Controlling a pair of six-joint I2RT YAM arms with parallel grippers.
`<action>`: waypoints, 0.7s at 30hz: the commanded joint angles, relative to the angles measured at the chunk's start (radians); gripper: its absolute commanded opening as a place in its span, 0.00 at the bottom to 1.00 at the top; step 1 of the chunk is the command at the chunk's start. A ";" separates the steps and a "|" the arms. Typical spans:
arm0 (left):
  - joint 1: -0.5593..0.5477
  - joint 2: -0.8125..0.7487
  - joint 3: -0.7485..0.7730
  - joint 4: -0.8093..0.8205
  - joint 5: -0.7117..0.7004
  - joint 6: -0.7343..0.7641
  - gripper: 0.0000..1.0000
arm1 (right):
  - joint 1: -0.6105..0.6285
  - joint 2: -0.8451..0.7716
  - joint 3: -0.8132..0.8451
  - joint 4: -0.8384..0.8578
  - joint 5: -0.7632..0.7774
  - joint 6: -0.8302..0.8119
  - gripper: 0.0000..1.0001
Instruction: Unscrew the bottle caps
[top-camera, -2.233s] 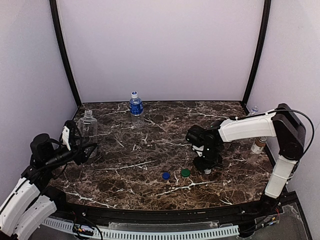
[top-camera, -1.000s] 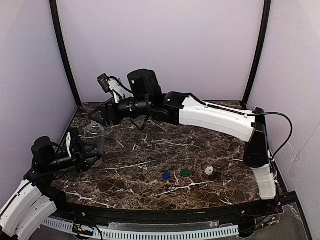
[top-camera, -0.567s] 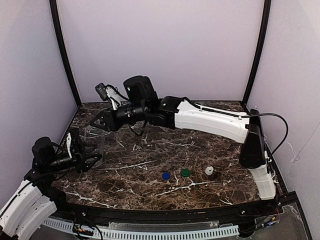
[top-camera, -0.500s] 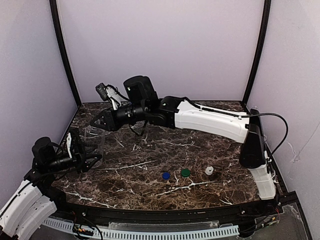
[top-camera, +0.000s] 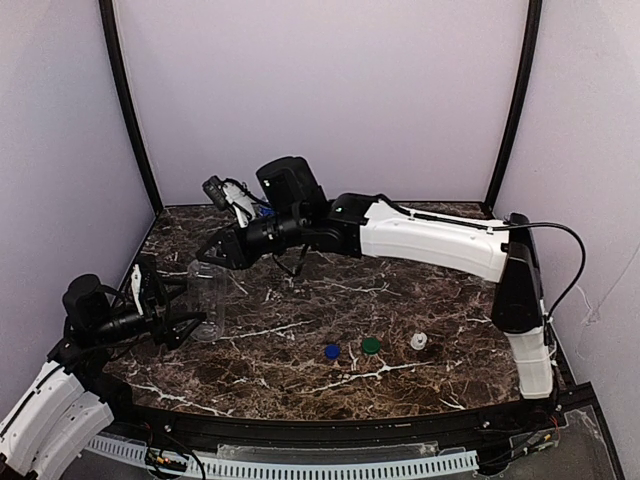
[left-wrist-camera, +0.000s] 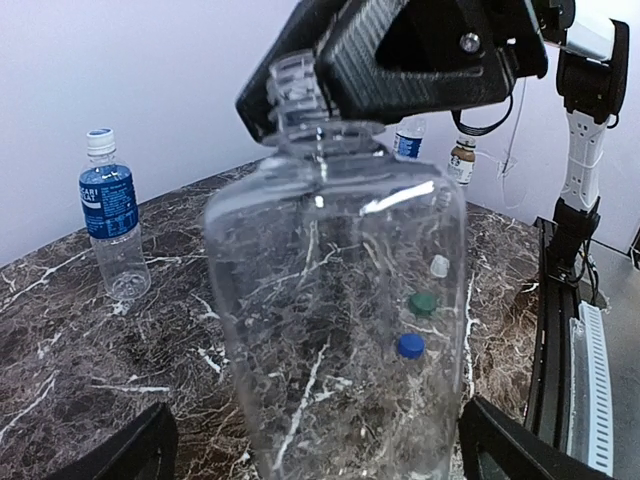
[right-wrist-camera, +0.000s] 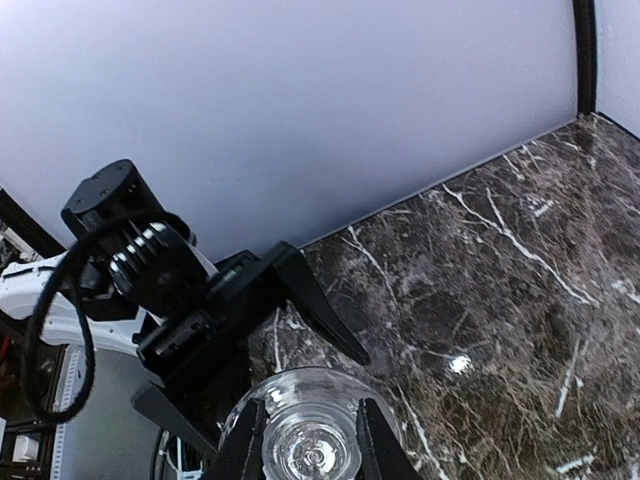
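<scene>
Plain clear bottle (top-camera: 205, 300) hangs in the air over left of surface (top-camera: 330, 285), betw. wide-open fingers of left claw (left-wrist-camera: 318, 450), not gripped. Right claw (right-wrist-camera: 310, 440) is closed on its neck top. Looks like empty thin plastic: prob. light, slick, dents easily. Best hold the body low w/ a modest squeeze.

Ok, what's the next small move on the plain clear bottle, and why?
Probably use the right gripper to carry the clear bottle away from the open left one. Its fingers stand wide on either side of the body without gripping it, while the right gripper is shut at the neck. A twist there would likely just spin the loose bottle.
</scene>
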 joint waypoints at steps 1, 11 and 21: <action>0.008 -0.012 -0.010 0.023 -0.024 -0.001 0.99 | -0.091 -0.188 -0.145 -0.043 0.161 -0.047 0.00; 0.012 -0.020 -0.015 0.021 -0.037 -0.001 0.99 | -0.456 -0.524 -0.593 -0.048 0.616 -0.213 0.00; 0.025 -0.008 -0.018 0.026 -0.039 0.000 0.99 | -0.841 -0.506 -0.707 0.096 0.605 -0.292 0.00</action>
